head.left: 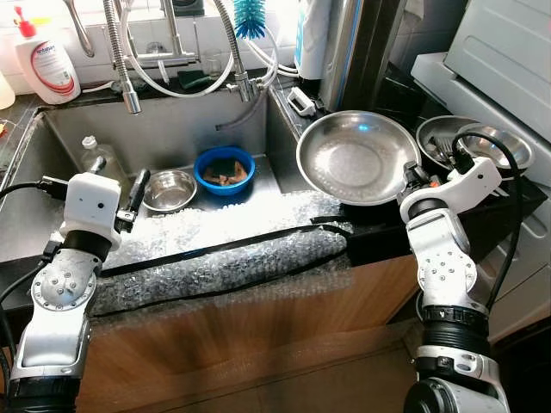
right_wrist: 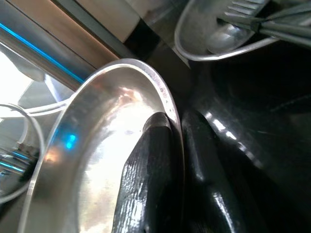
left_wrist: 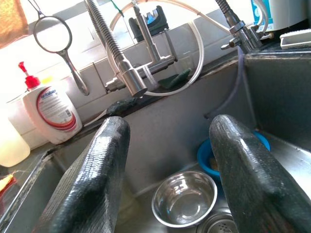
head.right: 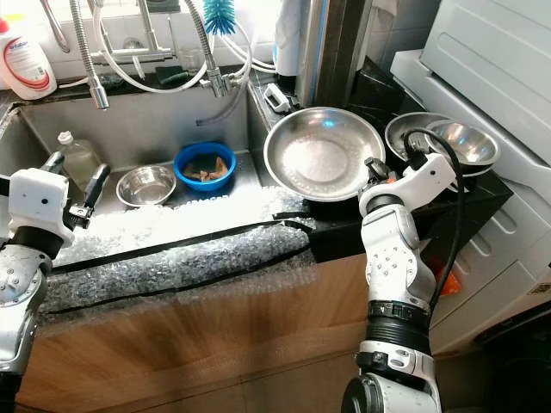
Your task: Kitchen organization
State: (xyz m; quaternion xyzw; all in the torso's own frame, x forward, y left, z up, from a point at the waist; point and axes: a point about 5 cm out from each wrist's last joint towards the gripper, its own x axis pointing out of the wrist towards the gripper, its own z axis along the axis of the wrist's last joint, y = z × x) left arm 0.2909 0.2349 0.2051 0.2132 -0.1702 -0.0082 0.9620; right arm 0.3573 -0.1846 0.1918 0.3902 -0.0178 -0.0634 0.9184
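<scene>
A large steel basin point(head.left: 357, 157) sits tilted on the black counter right of the sink. My right gripper point(head.left: 407, 178) is shut on its near right rim; in the right wrist view one finger point(right_wrist: 150, 170) lies inside the basin point(right_wrist: 92, 160) and the other outside. My left gripper point(head.left: 138, 193) hangs open over the sink's front left, its fingers point(left_wrist: 92, 179) spread wide. Below it in the sink stand a small steel bowl point(head.left: 169, 189) and a blue bowl point(head.left: 224, 169) holding scraps.
Two steel bowls point(head.left: 469, 142) with utensils sit at the far right counter. A plastic bottle point(head.left: 95, 155) lies in the sink point(head.left: 164, 129); faucets point(head.left: 129, 82) and hoses hang above. A soap bottle point(head.left: 47, 60) stands at the back left. Bubble wrap point(head.left: 224, 249) covers the front edge.
</scene>
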